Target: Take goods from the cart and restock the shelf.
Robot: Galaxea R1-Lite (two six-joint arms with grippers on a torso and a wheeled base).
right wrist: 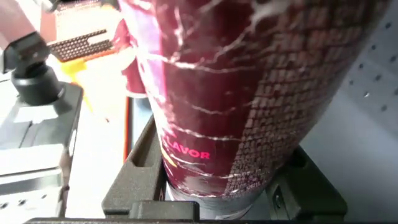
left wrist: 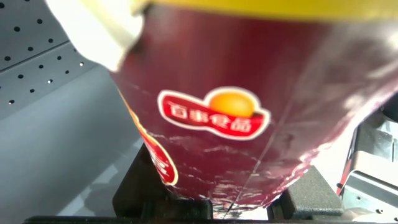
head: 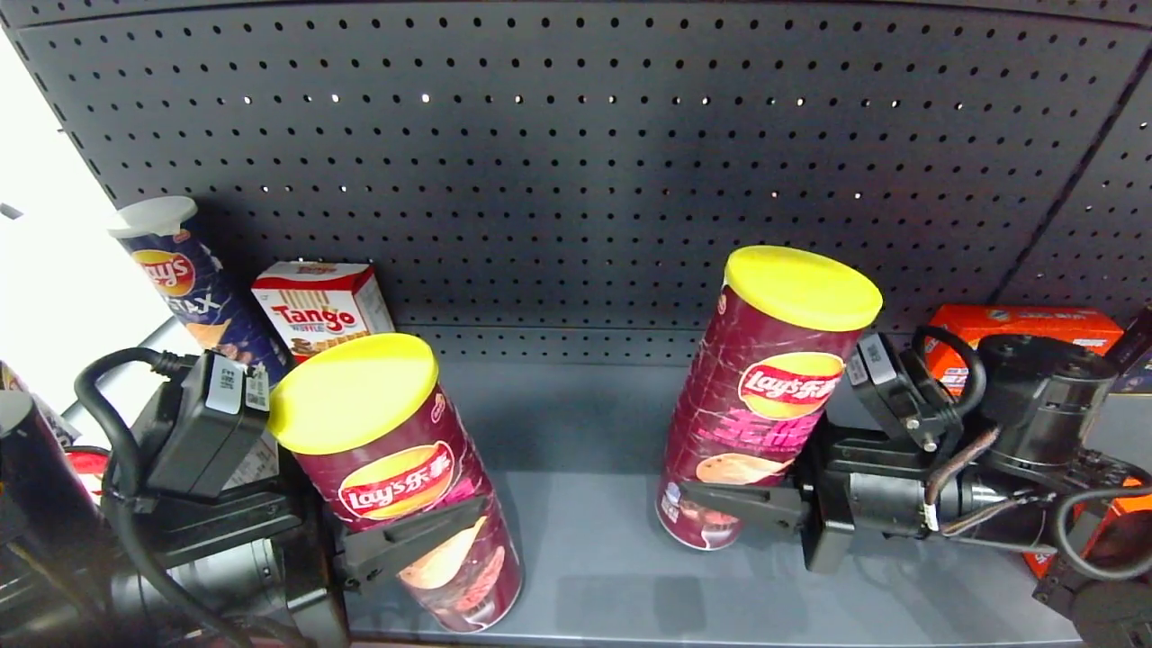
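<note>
The left gripper (head: 430, 547) is gripping a maroon chip can with a yellow lid (head: 396, 477), its jaws closed on the lower body. This can is standing just inside the front edge of the grey shelf (head: 594, 558). The right gripper (head: 724, 513) is clamping a second maroon chip can (head: 765, 396) near its base, tilted, farther back on the shelf. A blue chip can (head: 189, 288) and a wafer box (head: 319, 310) are standing against the pegboard back (head: 576, 135) behind the left arm, and an orange box (head: 1017, 324) is sitting behind the right.
</note>
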